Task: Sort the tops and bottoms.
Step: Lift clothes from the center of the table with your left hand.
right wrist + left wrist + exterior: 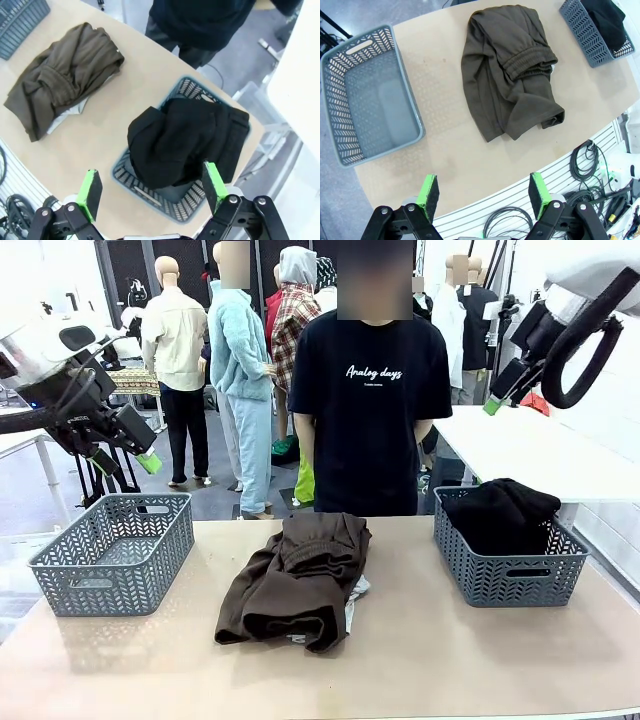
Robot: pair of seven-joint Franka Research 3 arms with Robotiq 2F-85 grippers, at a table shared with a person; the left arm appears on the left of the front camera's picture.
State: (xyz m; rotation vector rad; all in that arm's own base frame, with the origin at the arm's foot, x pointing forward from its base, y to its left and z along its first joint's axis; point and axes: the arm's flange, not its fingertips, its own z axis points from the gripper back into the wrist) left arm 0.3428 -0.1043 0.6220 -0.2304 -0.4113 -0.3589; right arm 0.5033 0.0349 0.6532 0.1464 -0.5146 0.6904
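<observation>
One of the bottoms, a dark brown garment (295, 575) with a gathered waistband, lies crumpled at the table's middle (507, 70) (65, 75). A light grey top (358, 589) peeks out from under its right edge (67, 116). The plain black bottoms (505, 512) fill the right grey basket (510, 580) (185, 140). My left gripper (125, 464) hangs open high over the table's left end, and the left wrist view has nothing between its green pads (483, 192). Above the right basket my right gripper (495, 400) is raised and open, holding nothing (151, 187).
An empty grey mesh basket (110, 552) (370, 95) stands at the table's left. A person in a black T-shirt with white lettering (372, 390) stands at the far edge, arms down. Bare tabletop lies in front of the garments. A white table (540, 445) stands behind on the right.
</observation>
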